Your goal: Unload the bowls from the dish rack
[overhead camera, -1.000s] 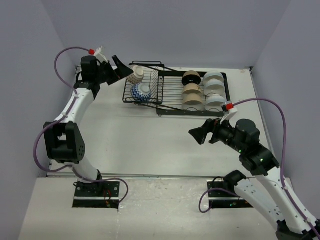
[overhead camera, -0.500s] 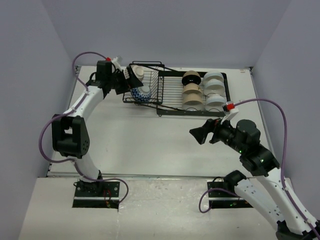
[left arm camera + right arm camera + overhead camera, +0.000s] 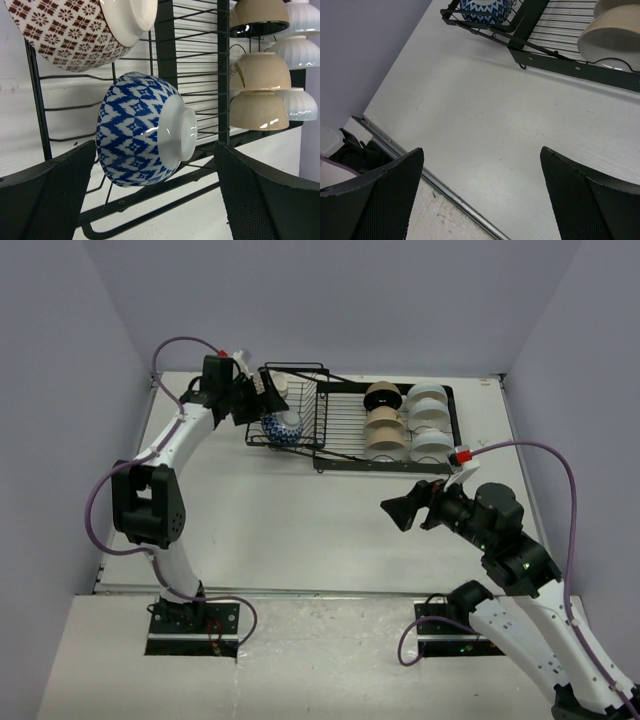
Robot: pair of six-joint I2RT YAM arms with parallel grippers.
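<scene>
Black dish rack (image 3: 335, 445) holds all bowls (image 3: 385, 432) seen, 0 on counter (image 3: 280, 515) yet. Left end effector (image 3: 155, 150) is spread near blue bowl (image 3: 283, 426) w/o touching; right end effector (image 3: 398, 510) is spread, empty.

brown-patterned bowl (image 3: 75, 30) cropped at top edge, beige bowl (image 3: 612, 37) cut off at right edge
</scene>
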